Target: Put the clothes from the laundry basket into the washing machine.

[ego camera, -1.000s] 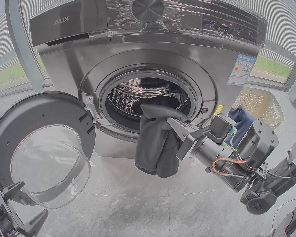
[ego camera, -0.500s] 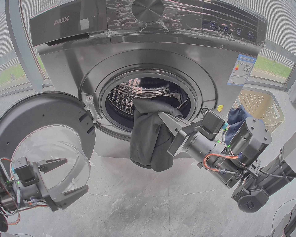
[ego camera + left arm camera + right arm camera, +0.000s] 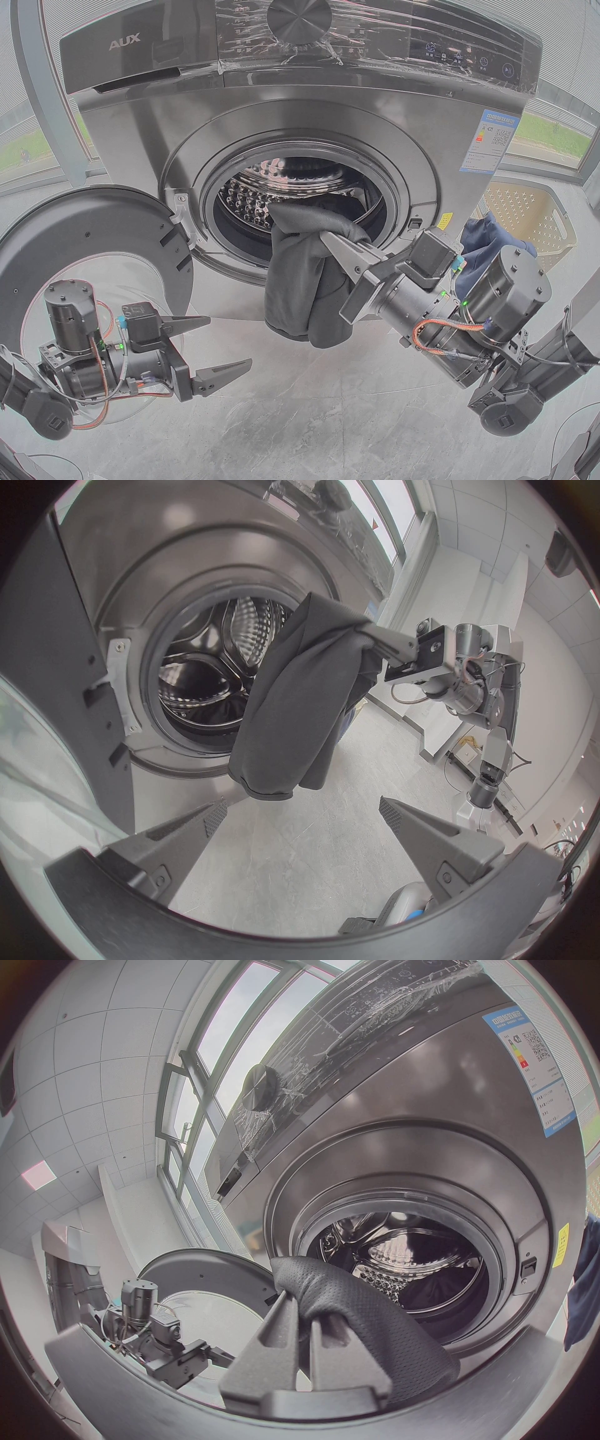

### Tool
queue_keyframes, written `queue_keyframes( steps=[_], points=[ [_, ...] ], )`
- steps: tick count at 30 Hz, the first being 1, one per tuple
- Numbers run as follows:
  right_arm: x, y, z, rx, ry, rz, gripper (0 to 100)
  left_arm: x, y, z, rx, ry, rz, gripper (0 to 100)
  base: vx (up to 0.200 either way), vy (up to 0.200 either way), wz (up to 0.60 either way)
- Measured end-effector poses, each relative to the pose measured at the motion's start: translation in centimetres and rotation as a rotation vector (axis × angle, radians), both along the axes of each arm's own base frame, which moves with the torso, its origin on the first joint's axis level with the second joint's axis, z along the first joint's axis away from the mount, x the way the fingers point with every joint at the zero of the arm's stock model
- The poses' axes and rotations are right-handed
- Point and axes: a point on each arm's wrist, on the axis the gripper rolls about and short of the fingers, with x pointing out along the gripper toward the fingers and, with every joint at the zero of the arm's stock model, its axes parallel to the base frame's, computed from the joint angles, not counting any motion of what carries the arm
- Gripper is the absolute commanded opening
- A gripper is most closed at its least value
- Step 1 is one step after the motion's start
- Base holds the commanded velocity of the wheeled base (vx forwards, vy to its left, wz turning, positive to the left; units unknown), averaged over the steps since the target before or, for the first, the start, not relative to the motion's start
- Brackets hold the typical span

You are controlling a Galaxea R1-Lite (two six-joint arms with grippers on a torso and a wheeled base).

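Head view: right gripper [image 3: 330, 242] sits just in front of the washing machine [image 3: 187, 125] opening, jaws clamped on a dark grey garment [image 3: 300, 275]. Top of the cloth is bunched at the lower lip of the port, w/ its upper fold held in the air outside, in front of the drum [image 3: 281, 181]; the rest hangs down outside, over the machine's front panel, hem clear of the floor [image 3: 312, 425]. Door [image 3: 81, 231] is swung fully open to the left. Left gripper [image 3: 230, 342] is low on the left, near side, in front of the door glass, jaws spread wide and holding nothing, well apart from the garment. Laundry basket [image 3: 531, 212] stands on the far right beside the machine, w/ a blue garment [image 3: 487, 244] draped over its near edge. Right wrist view shows both fingers pinched on a fold of the grey cloth, drum straight ahead.
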Motion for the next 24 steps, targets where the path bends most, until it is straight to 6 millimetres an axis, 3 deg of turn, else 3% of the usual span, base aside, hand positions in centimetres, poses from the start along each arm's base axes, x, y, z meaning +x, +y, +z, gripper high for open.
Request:
queue_keyframes(
  steps=[24],
  points=[
    [-0.4, 0.2, -0.3, -0.011, 0.003, 0.010, 0, 6.9, -3.7, -3.8, 0.001, 0.081, -0.042, 100, 0.000, 0.000, 0.00]
  ],
)
